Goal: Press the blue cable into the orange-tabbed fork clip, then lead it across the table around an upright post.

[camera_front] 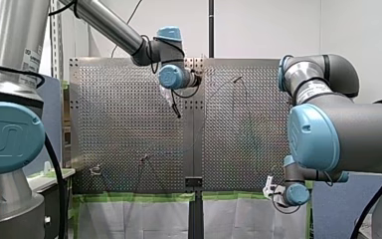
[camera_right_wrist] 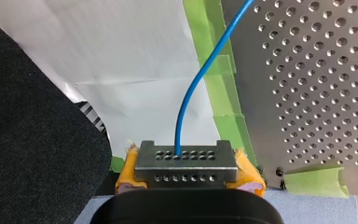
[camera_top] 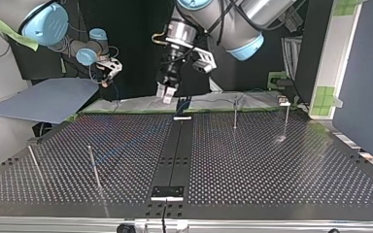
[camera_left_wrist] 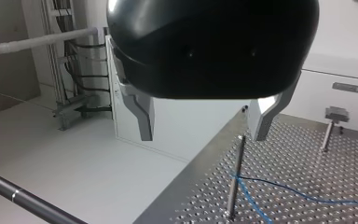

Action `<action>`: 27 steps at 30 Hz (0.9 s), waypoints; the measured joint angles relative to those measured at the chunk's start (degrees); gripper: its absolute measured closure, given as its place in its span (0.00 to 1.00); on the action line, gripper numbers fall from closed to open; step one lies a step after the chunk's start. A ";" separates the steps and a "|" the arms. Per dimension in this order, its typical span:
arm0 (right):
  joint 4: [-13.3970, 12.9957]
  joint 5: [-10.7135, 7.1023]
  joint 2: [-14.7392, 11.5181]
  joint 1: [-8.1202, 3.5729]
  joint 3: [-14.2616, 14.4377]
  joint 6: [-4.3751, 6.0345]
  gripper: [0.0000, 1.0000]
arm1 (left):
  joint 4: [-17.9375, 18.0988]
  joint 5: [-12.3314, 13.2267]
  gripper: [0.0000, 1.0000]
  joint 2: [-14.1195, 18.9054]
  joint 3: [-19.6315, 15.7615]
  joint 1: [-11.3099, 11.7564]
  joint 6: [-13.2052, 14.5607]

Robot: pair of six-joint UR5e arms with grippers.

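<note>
Where the blue cable (camera_right_wrist: 192,91) leaves the perforated table (camera_right_wrist: 317,84), it arcs out past the table's green-taped edge (camera_right_wrist: 221,88) and runs down between the tips of my right gripper (camera_right_wrist: 185,154). That gripper is holding a metal block with holes that the cable runs into, with its yellow-padded fingers on either side of the block. It hangs just off the table, over white paper (camera_right_wrist: 135,51) spread beside the tape.

On the table itself, the left wrist view shows the cable (camera_left_wrist: 303,192) lying across the holes and making a sharp bend at a thin upright post (camera_left_wrist: 235,179) close to the table's edge. Whether it touches the shaft I cannot tell. My left gripper (camera_left_wrist: 203,135) hovers above the table over this post. Its fingers (camera_left_wrist: 142,116) are spread wide, and the post's top sits just below and beside one fingertip. A second post (camera_left_wrist: 327,135), capped by a small grey block, stands further in on the table. I cannot make out any orange tab on it.

From across the table, my left gripper (camera_top: 167,94) points down over the table's far edge, near the dark middle strip (camera_top: 175,150). My right gripper (camera_top: 108,68) is raised beyond that same far edge, off toward the table's corner. From behind the arms, my left gripper (camera_front: 176,107) is over the table's middle and my right gripper (camera_front: 271,189) is at the table's near edge.
</note>
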 joint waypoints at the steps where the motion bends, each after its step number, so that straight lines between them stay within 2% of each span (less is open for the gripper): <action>1: 0.05 0.01 0.00 0.03 0.01 -0.10 1.00 | 0.53 0.00 0.00 -0.01 -0.54 0.00 0.06; 27: 0.31 0.12 -0.06 0.29 -0.08 -0.44 1.00 | 15.76 -0.01 0.00 -0.04 -15.78 0.00 0.09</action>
